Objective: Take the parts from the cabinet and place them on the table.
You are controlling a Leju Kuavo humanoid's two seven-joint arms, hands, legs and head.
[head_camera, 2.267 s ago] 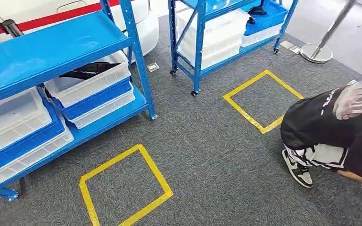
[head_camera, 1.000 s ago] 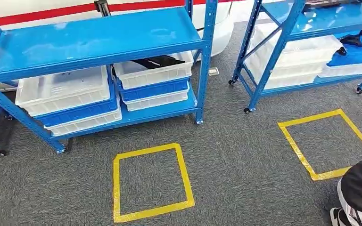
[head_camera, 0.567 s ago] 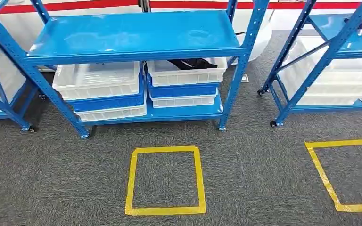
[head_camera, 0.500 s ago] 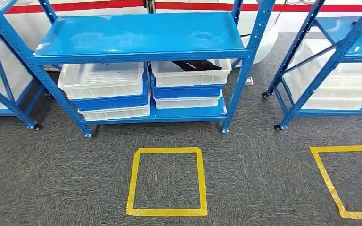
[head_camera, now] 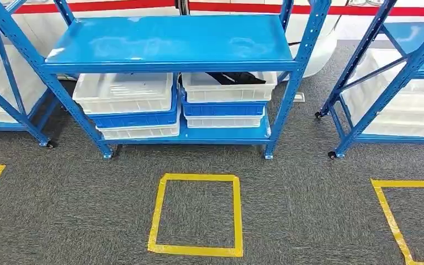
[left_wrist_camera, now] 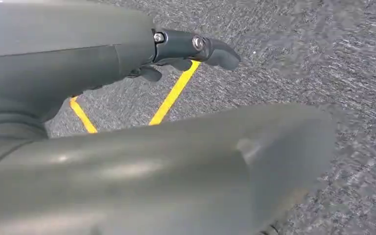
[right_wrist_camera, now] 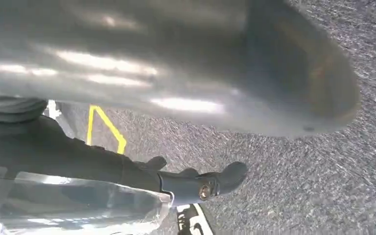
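Note:
A blue shelf rack (head_camera: 171,41) stands straight ahead in the head view. On its low shelf sit two stacks of white and blue bins. A black part (head_camera: 234,78) lies in the top white bin (head_camera: 226,91) of the right stack. The top bin of the left stack (head_camera: 124,91) looks almost bare. My left hand (left_wrist_camera: 152,166) hangs over the grey carpet, its dark fingers (left_wrist_camera: 196,46) stretched out and holding nothing. My right hand (right_wrist_camera: 176,73) also hangs above the carpet with its fingers (right_wrist_camera: 200,186) spread and nothing in them.
A yellow tape square (head_camera: 196,215) marks the carpet in front of the rack. More blue racks with white bins stand at the left (head_camera: 5,83) and right (head_camera: 386,72). A further tape square (head_camera: 397,221) lies at the right.
The whole picture has swung: my camera turned left until the rack with the black part stands centred ahead. The crouching person at the right has left the view.

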